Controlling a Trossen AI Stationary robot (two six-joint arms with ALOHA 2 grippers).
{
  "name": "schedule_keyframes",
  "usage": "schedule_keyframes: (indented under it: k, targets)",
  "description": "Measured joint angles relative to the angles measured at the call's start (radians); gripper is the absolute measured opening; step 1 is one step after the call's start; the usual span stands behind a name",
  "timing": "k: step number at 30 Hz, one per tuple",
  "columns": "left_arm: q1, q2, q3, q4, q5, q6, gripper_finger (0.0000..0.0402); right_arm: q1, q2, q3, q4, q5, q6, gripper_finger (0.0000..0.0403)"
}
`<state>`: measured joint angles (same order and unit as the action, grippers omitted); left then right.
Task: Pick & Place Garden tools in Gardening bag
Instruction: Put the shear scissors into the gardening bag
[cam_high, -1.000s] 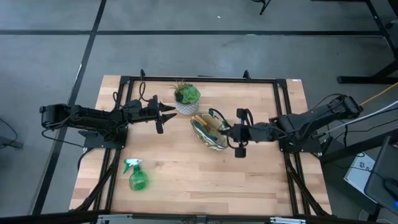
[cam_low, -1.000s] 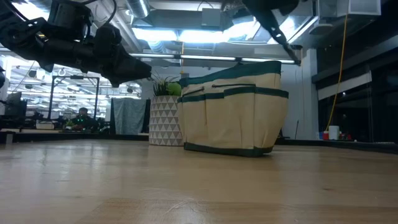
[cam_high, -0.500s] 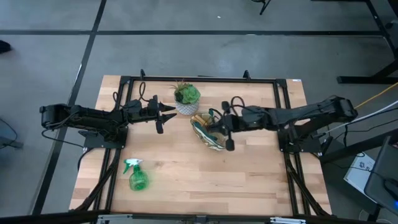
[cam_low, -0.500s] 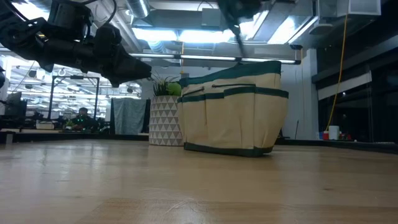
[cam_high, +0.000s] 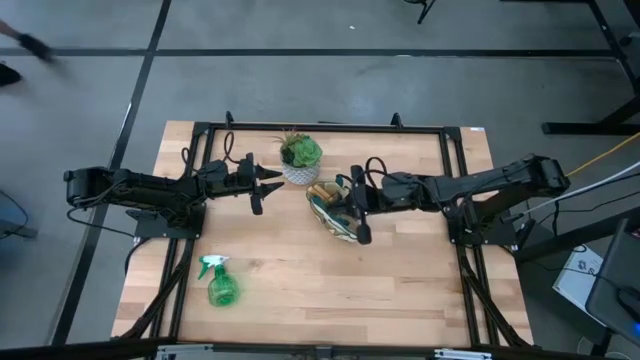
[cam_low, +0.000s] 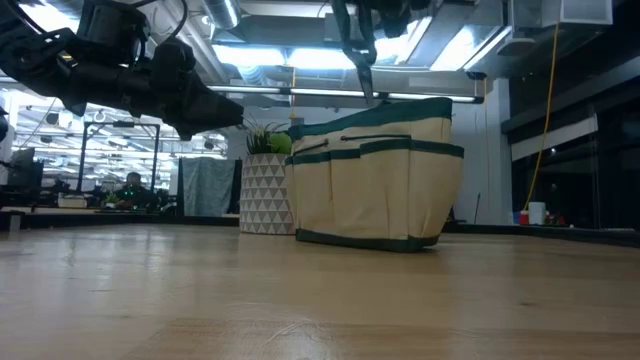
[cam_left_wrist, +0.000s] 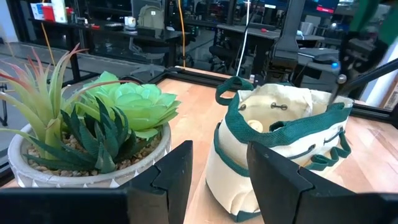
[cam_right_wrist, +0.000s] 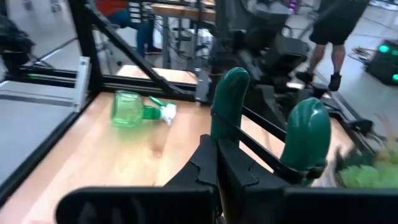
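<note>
The left hand (cam_high: 268, 185) waits with fingers spread, at nine o'clock of the potted plant (cam_high: 299, 157), as a second ago. The spray bottle (cam_high: 219, 283) lies untouched at seven o'clock on the bench (cam_high: 300, 290). The right hand (cam_high: 357, 208), clenched on a green-handled tool (cam_right_wrist: 264, 134) (likely the pruner), has moved in from three o'clock to hover over the gardening bag (cam_high: 337, 210), so a drop looks imminent.

Potted green plant (cam_high: 300, 157) in white patterned pot, upright near the far edge of the wooden table (cam_high: 400, 300). Black frame rail (cam_high: 320, 128) along that edge. Person (cam_right_wrist: 339, 28) standing beyond the table.
</note>
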<state>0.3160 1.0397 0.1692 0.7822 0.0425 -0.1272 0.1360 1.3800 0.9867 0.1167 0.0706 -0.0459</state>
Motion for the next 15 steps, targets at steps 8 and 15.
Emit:
schedule_keyframes:
  k: [8, 15]
  targets:
    - [0.000, 0.000, 0.000, 0.000, 0.000, 0.000, 0.0148, -0.001, 0.000, 0.000, -0.007, 0.041, 0.013, 0.0002]
    - [0.000, 0.000, 0.000, 0.000, 0.000, 0.000, 0.0148, -0.019, -0.009, 0.000, -0.024, 0.118, -0.023, 0.0002]
